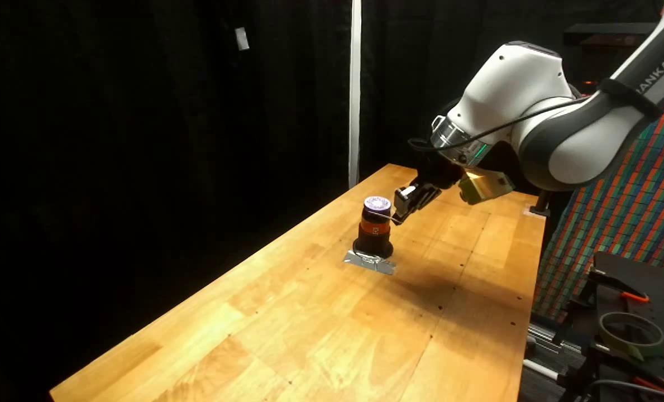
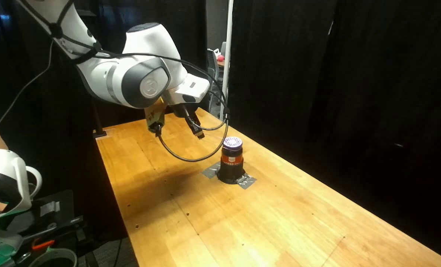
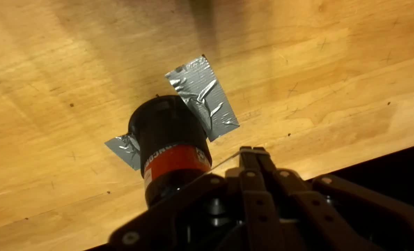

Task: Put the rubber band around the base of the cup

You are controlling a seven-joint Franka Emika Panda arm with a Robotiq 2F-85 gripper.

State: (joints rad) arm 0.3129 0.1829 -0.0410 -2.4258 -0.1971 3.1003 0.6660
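The cup (image 1: pixel 375 230) is seen upright, nearer the tabletop's (image 1: pixel 298 329) long edge by the black curtain (image 1: pixel 170 167). The pincer (image 3: pixel 254 150) is closed, the rubber band (image 3: pixel 225 162) stretched from its tips toward the cup's upper part; it should be lowered level, lightly tensioned, to the base.

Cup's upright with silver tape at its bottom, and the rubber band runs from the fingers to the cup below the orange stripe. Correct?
Not quite: the rubber band meets the cup above the orange stripe, as an exterior view shows. The rest holds: upright cup, silver tape at its bottom, rubber band running from the fingers.
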